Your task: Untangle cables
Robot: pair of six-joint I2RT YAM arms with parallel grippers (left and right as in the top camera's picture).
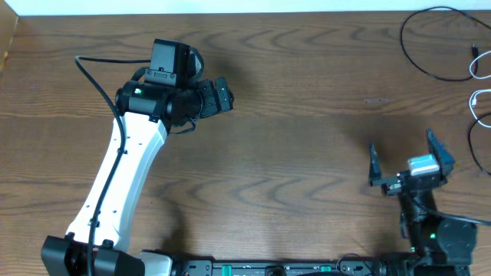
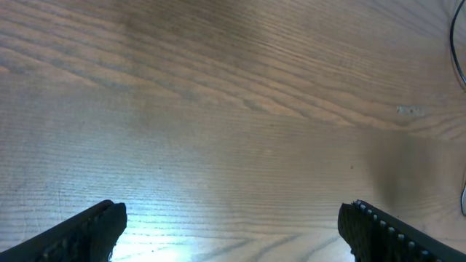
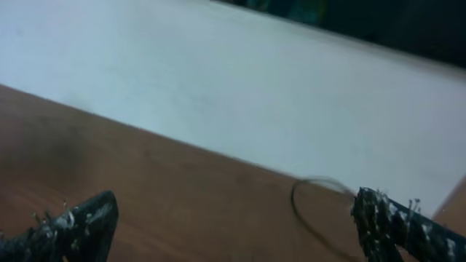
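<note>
A black cable (image 1: 418, 57) lies in a loose loop at the table's far right corner. A white cable (image 1: 477, 100) lies beside it near the right edge, running out of view. My left gripper (image 1: 221, 96) is open and empty over bare wood at the upper left, far from the cables. My right gripper (image 1: 406, 161) is open and empty at the lower right, in front of the cables. The right wrist view shows a blurred black cable loop (image 3: 306, 207) ahead between its fingers (image 3: 233, 222). The left wrist view shows its fingers (image 2: 233, 229) wide apart over wood.
The wooden table (image 1: 307, 153) fills the view, with its white back edge at the top. A thick black arm wire (image 1: 96, 88) arcs beside the left arm. A thin cable edge (image 2: 457, 51) shows at the left wrist view's right border.
</note>
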